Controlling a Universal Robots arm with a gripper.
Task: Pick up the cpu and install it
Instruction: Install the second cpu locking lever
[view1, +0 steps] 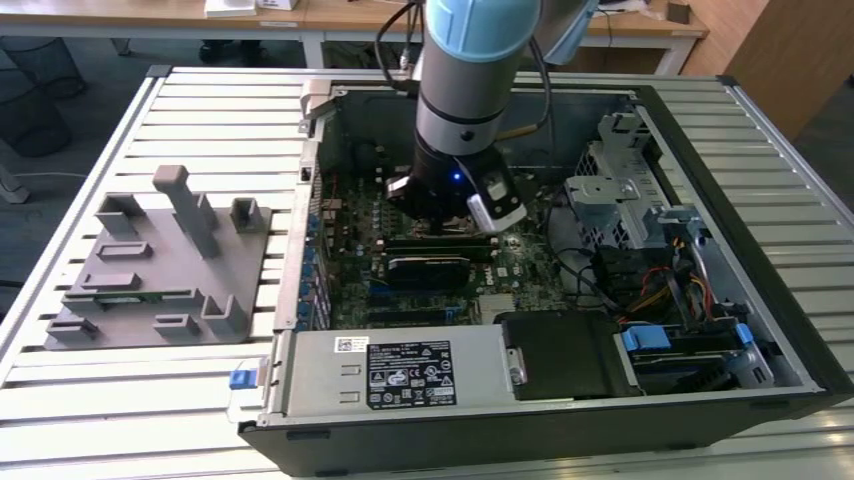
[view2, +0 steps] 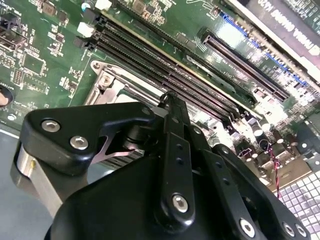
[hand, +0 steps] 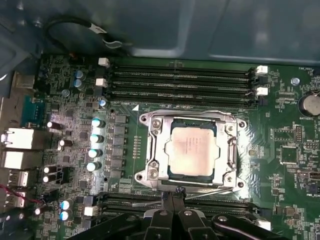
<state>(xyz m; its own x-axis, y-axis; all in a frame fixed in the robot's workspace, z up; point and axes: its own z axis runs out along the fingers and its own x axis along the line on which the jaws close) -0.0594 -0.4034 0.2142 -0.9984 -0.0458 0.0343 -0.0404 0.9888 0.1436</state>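
Note:
The cpu, a square chip with a pale pinkish top and dark green rim, lies flat in the metal-framed socket on the green motherboard in the first wrist view. My gripper hovers just beside the socket's edge, fingers pressed together with nothing between them. In the second wrist view the shut gripper points down at the socket frame beside the black memory slots. In the exterior view the arm reaches down into the open computer case, with the gripper low over the board.
The case walls surround the arm. A black block sits on the board close to the gripper. A drive cage and cables fill the exterior view's right, and a power supply sits at the front. A grey parts fixture stands outside on the left.

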